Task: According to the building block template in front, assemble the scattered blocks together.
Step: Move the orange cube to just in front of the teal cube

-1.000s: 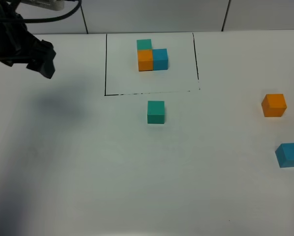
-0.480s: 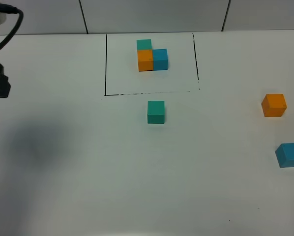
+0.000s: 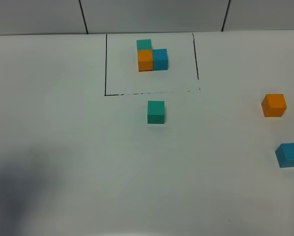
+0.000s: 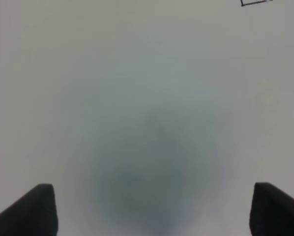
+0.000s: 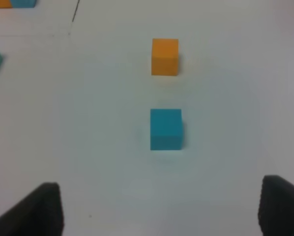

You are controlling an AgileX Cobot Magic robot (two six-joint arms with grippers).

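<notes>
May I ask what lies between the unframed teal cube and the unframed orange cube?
Exterior high view: only bare white table between the unframed teal cube and unframed orange cube.

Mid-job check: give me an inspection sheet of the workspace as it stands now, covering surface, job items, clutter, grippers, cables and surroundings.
Surface: plain white tabletop, soft shadow at its near left corner.
Job's things: framed L-shaped template of teal, orange and blue cubes inside a thin black drawn rectangle; loose teal-green cube just in front of the frame; loose orange cube and loose blue cube far right, apart from each other. Nothing assembled yet.
Clutter: nothing seen.
Grippers: left gripper open, empty, over bare table; right gripper open, empty, facing the blue and orange cubes.
Cables: nothing seen.
Surroundings: grey panelled wall behind the table.
</notes>
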